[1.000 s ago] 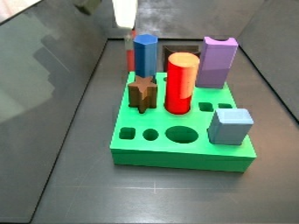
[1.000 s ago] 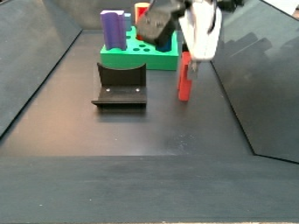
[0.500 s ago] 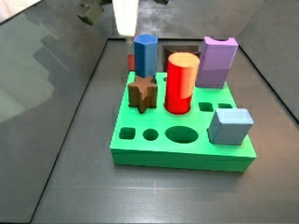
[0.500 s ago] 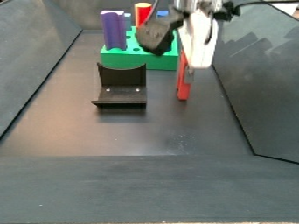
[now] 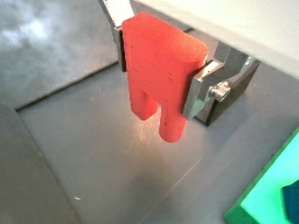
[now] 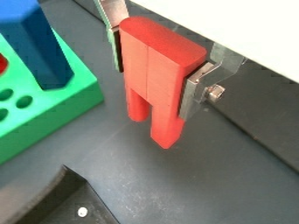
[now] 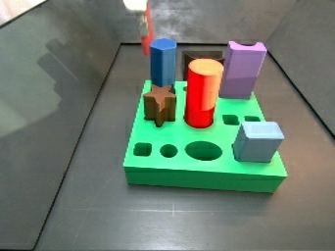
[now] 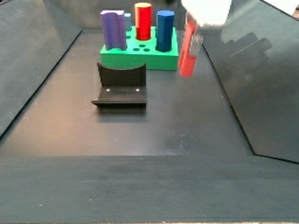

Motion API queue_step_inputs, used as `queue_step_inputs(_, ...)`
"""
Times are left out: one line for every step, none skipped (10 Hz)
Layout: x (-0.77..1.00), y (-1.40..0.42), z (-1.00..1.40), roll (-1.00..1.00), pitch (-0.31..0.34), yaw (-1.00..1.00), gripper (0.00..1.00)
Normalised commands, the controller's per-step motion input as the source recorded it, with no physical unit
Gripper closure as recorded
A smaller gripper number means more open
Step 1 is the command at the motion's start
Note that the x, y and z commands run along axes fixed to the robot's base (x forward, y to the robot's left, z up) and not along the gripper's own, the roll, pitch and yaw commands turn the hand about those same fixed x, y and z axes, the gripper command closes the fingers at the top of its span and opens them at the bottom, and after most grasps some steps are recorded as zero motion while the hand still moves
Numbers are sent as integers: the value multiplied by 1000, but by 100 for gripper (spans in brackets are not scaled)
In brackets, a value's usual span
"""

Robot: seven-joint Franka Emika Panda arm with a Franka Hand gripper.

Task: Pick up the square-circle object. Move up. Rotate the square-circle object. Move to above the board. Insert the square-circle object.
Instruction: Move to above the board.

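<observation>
My gripper [image 5: 163, 72] is shut on the square-circle object [image 5: 158, 70], a small red peg with flat faces and two prongs at its free end. Both wrist views show the silver fingers [image 6: 195, 87] clamping its narrow sides [image 6: 152, 83]. In a side view the peg [image 8: 187, 52] hangs upright from the gripper [image 8: 207, 12], clear of the floor, just beside the green board [image 8: 140, 60]. In a side view it shows as a red strip [image 7: 148, 25] behind the board [image 7: 197, 169], under the gripper [image 7: 139, 6] at the frame's top edge.
The board carries a blue peg [image 7: 163, 61], a tall red cylinder [image 7: 203, 93], a purple peg [image 7: 244, 69], a brown star peg [image 7: 160, 104] and a light blue cube [image 7: 260, 140]. The fixture [image 8: 121, 85] stands on the floor before the board. Dark walls enclose the floor.
The gripper has risen with the red peg, lifting it off the floor beside the board. The board and its pegs have not moved.
</observation>
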Motion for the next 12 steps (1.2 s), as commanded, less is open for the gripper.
queue_step_inputs(-51, -104, 1000, 90, 30, 11, 100)
queue_step_inputs(-51, -101, 1000, 51, 35, 11, 100)
queue_step_inputs(-49, -97, 1000, 22, 42, 11, 100)
queue_step_inputs(-48, -94, 1000, 2, 48, 9, 100)
queue_step_inputs(-44, -90, 1000, -35, 62, 10, 100)
queue_step_inputs(-39, -84, 1000, -68, 79, 10, 100)
queue_step_inputs(-34, -78, 1000, -85, 92, 7, 100)
queue_step_inputs(-30, -73, 1000, -98, 98, -2, 100)
queue_step_inputs(-27, -68, 1000, -108, 100, -11, 100)
queue_step_inputs(-24, -60, 1000, -123, 99, -18, 100)
queue_step_inputs(-21, -54, 1000, -128, 98, -24, 100)
queue_step_inputs(-20, -50, 1000, -126, 98, -25, 100)
